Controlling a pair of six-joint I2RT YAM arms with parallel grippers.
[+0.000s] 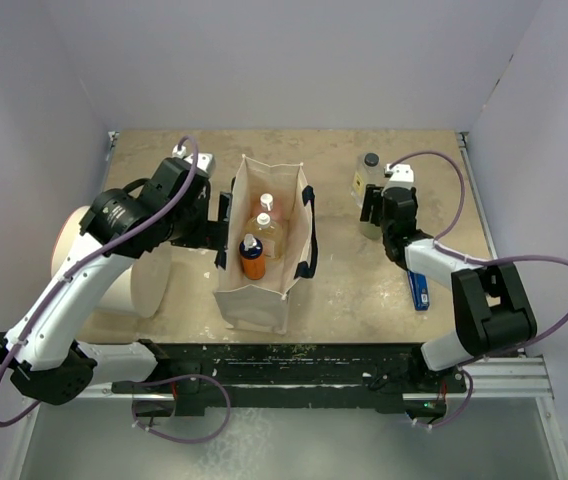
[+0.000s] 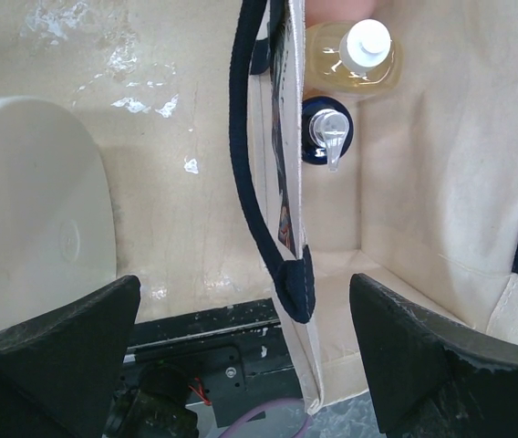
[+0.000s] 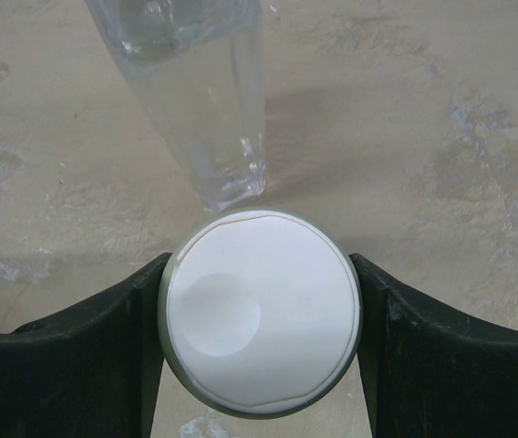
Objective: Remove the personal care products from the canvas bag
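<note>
The beige canvas bag (image 1: 254, 305) stands open at mid-table. Inside it are a pink pump bottle (image 1: 267, 207), a clear yellowish white-capped bottle (image 1: 263, 232) and an orange-and-dark-blue pump bottle (image 1: 252, 256). My left gripper (image 1: 226, 228) is open and straddles the bag's left wall and black strap handle (image 2: 250, 182); one finger is outside the bag and one inside. At the right, my right gripper (image 3: 259, 315) is shut on the wide white cap of the olive-green bottle (image 3: 259, 310), which stands on the table. Just beyond it is the clear black-capped bottle (image 1: 368, 172).
A large white cylinder (image 1: 134, 280) lies on its side left of the bag, close under the left arm. A flat blue-and-white box (image 1: 420, 290) lies on the table near the right arm's forearm. The table's near edge shows below the left fingers.
</note>
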